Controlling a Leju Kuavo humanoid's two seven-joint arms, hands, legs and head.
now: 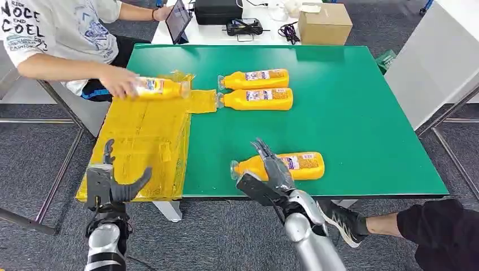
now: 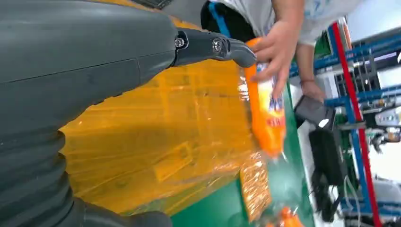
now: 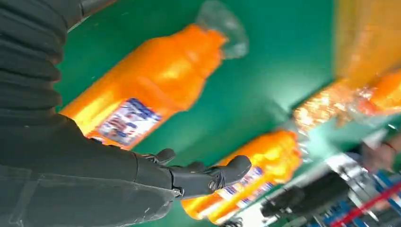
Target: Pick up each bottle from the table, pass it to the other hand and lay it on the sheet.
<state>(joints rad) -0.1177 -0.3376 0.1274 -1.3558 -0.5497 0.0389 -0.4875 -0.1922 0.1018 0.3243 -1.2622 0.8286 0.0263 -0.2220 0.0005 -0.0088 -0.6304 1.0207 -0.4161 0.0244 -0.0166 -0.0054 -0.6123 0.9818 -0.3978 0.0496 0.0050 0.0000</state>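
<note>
Nearest bottle [image 1: 282, 164] crosswise, cap leftward

Four orange bottles — three lying flat on table, one [image 1: 160, 88] held in a person's hand over yellow sheet [image 1: 141, 147]

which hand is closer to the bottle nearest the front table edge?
Right. The right hand hovers open over the near bottle, fingers above its neck end. The left hand is off to the side, over the yellow sheet.

Orange bottles [image 1: 257, 79] with blue-and-white labels, a yellow sheet [image 1: 141, 147], a green table [image 1: 361, 113].
</note>
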